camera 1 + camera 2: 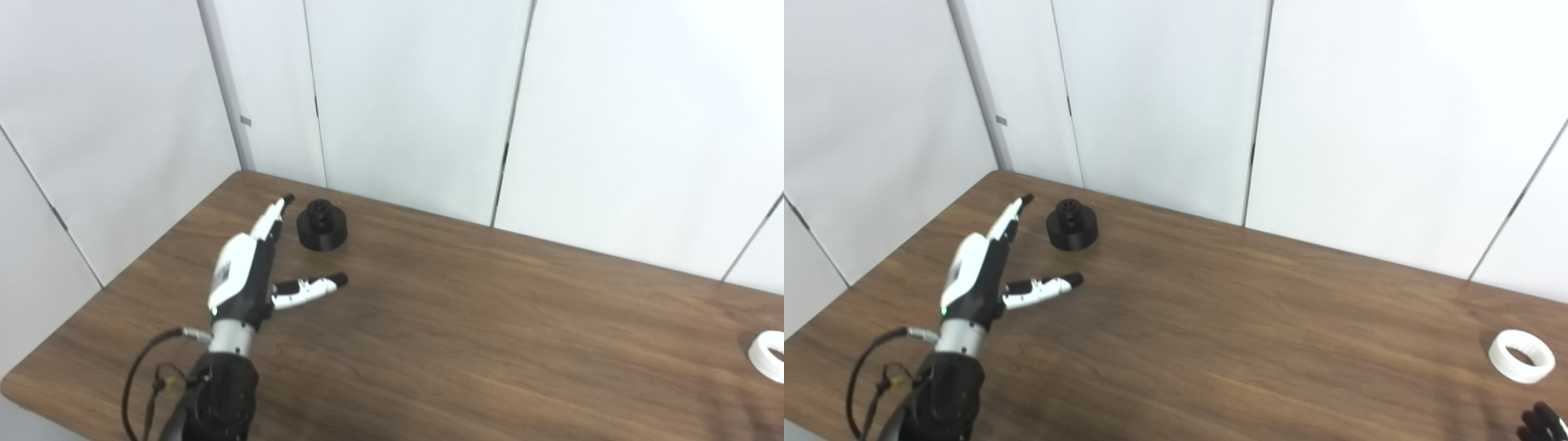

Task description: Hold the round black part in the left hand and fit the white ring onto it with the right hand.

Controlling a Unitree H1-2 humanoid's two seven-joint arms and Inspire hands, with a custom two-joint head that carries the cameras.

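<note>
Right hand [1542, 422] seen only as dark fingertips at bottom right corner; spread or closed cannot be told. White ring [1521, 356] laid flat on tabletop [1249, 331] just beyond it, near right edge, not touched. Left hand [248, 269] held above tabletop at left, spread, nothing gripped: fingers [269, 219] stretched toward far corner, thumb [309, 286] splayed rightward. Round black part [321, 225] set upright just beyond thumb, right of fingertips, apart from them. White wall panels [416, 98] behind.
</note>
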